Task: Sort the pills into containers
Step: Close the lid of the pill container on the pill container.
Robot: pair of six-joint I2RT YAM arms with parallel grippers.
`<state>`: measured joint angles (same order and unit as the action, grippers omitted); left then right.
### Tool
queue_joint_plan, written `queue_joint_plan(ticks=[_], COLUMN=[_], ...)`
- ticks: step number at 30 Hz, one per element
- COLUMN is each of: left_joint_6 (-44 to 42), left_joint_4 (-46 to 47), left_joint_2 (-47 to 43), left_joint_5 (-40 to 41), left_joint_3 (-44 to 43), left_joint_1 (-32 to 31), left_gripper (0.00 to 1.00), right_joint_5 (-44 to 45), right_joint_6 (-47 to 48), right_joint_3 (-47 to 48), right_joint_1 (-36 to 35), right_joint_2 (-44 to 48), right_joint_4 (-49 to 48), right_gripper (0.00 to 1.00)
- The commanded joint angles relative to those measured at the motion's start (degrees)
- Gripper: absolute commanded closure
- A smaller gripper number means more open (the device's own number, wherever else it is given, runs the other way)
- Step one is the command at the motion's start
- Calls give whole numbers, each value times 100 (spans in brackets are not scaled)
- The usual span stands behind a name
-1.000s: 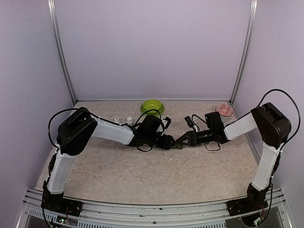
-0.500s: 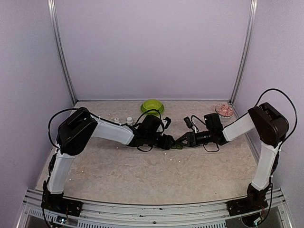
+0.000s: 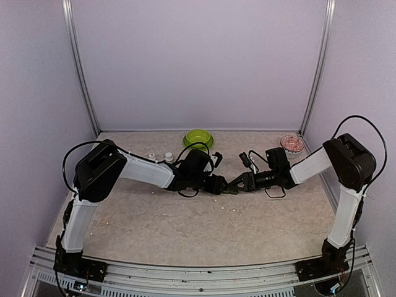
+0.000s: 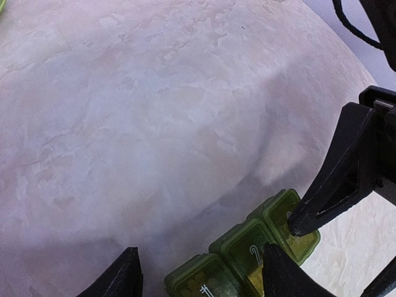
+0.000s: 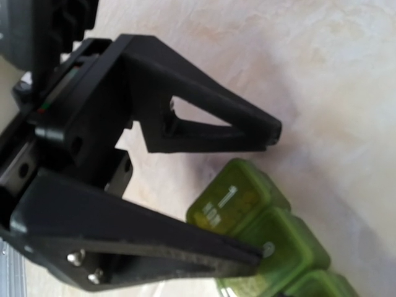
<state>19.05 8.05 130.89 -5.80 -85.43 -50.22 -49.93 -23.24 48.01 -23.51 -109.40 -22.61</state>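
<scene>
The dark green pill box point(image 3: 230, 189) lies at mid-table between both grippers. In the left wrist view its three numbered lids point(image 4: 247, 257) look shut, and yellowish shapes show through them. My left gripper point(image 4: 201, 275) is open and straddles compartments 2 and 3; it also shows in the top view point(image 3: 220, 185). My right gripper point(image 3: 237, 183) looks open, and one fingertip point(image 4: 306, 218) rests on the lid of compartment 1. The right wrist view shows the box point(image 5: 260, 213) beside the right gripper's fingers. Tiny whitish pills point(image 3: 221, 208) lie scattered on the table.
A lime green bowl point(image 3: 198, 138) stands at the back centre. Two small white bottles point(image 3: 168, 157) stand behind the left arm. A pinkish dish point(image 3: 292, 143) sits at the back right. More specks lie near the left front point(image 3: 99, 221).
My right gripper has dipped slightly. The left arm and the box have hardly moved.
</scene>
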Motion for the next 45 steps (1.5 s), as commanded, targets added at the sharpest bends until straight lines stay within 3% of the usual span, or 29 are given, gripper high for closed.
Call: queue_joint_plan(ticks=[1, 12, 23, 31, 45], left_joint_6=[-105, -100, -3, 114, 158], left_joint_4=[-782, -842, -718, -609, -292], left_joint_2=[205, 291, -92, -421, -1327], left_joint_5=[196, 213, 281, 70, 14], left_joint_3=[115, 71, 165, 373, 753], left_joint_1=[39, 56, 73, 8, -6], left_gripper=[37, 38, 35, 31, 10], right_joint_5=[200, 4, 225, 614, 1814], right_joint_6=[66, 133, 190, 306, 572], right_joint_3=[-159, -173, 346, 450, -33], right_joint_1=[-58, -84, -75, -66, -62], right_joint_2=[-235, -125, 601, 1101, 2490], right_joint_4=[784, 855, 1223, 1632, 2203], right_gripper=[46, 46, 38, 29, 2])
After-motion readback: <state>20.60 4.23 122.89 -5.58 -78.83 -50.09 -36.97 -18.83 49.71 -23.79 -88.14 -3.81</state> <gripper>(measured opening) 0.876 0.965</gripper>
